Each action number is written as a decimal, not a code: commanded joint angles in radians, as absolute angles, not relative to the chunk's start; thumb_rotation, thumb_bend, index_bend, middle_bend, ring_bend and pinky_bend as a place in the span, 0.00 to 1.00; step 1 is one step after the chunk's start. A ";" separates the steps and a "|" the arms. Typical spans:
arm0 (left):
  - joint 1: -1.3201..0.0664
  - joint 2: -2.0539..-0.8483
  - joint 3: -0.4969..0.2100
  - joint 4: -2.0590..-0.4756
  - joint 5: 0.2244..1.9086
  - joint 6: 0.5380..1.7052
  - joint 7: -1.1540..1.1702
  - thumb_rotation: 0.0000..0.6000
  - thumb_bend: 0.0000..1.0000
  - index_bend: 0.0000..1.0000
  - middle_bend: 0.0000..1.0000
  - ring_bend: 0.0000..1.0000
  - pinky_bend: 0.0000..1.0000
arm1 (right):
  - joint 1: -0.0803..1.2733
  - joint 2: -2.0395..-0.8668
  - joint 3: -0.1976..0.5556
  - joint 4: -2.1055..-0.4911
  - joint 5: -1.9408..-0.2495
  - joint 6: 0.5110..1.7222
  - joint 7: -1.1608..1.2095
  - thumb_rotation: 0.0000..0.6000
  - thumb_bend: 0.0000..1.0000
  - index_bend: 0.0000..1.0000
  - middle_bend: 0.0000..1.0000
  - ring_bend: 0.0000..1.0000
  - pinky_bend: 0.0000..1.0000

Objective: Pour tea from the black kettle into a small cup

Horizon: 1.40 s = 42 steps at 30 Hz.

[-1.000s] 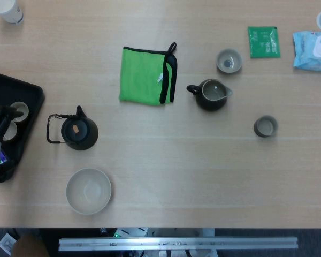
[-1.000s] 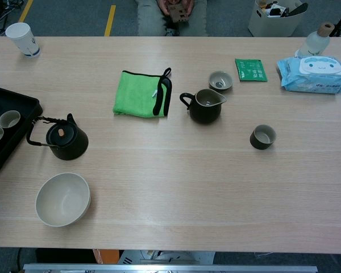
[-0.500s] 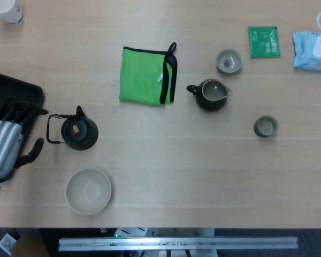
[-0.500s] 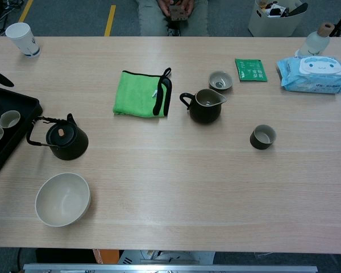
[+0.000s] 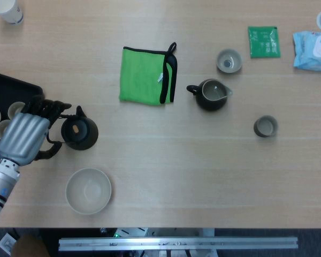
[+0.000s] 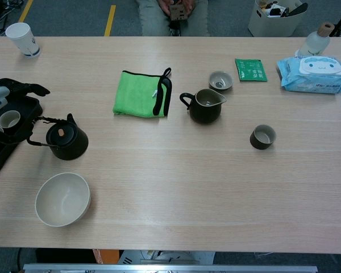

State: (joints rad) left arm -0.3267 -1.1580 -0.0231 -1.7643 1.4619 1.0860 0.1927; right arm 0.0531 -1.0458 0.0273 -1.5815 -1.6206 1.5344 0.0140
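A: Where does the black kettle (image 5: 80, 132) sit relative to the left hand (image 5: 25, 138)?

B: Near the left edge of the desk (image 5: 176, 160), just beside the hand on its inner side, toward the middle of the desk. Its wire handle (image 5: 54, 128) loops out on the side facing the hand, and the short spout points away, toward the far edge.

A: Is the hand on the handle yet?

B: From the head view the fingertips (image 5: 56, 106) overlap the handle's loop, with the thumb curving under it nearer the front edge. I cannot tell whether they touch it. The fingers are spread and hold nothing.

A: And the right hand?

B: Neither camera shows it, so the left is plainly the nearer one.

A: Which cup is the likely target?

B: A judgement only: two small cups lie on the right half of the desk, a dark cup (image 5: 265, 126) toward the right edge and a pale cup (image 5: 228, 60) nearer the far edge, both well apart from the kettle. More small cups sit in the black tray (image 5: 21, 88) at the left edge, right behind the hand.

A: So the coming move?

B: Probably closing around the handle, which lies between hand and kettle body.
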 commanded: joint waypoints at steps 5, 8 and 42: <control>-0.364 -1.189 -0.022 -1.741 1.393 1.027 0.245 1.00 0.29 0.00 0.01 0.00 0.07 | 0.051 -1.046 0.026 -1.581 -1.616 1.537 0.014 1.00 0.09 0.37 0.38 0.28 0.37; -0.373 -1.196 -0.020 -1.740 1.368 1.013 0.259 1.00 0.29 0.00 0.00 0.00 0.07 | 0.049 -1.047 0.026 -1.580 -1.614 1.539 0.015 1.00 0.09 0.37 0.38 0.28 0.37; -0.455 -1.290 -0.008 -1.629 1.150 0.961 0.434 1.00 0.26 0.00 0.00 0.00 0.03 | 0.027 -1.050 0.017 -1.563 -1.605 1.558 0.046 1.00 0.09 0.37 0.38 0.28 0.37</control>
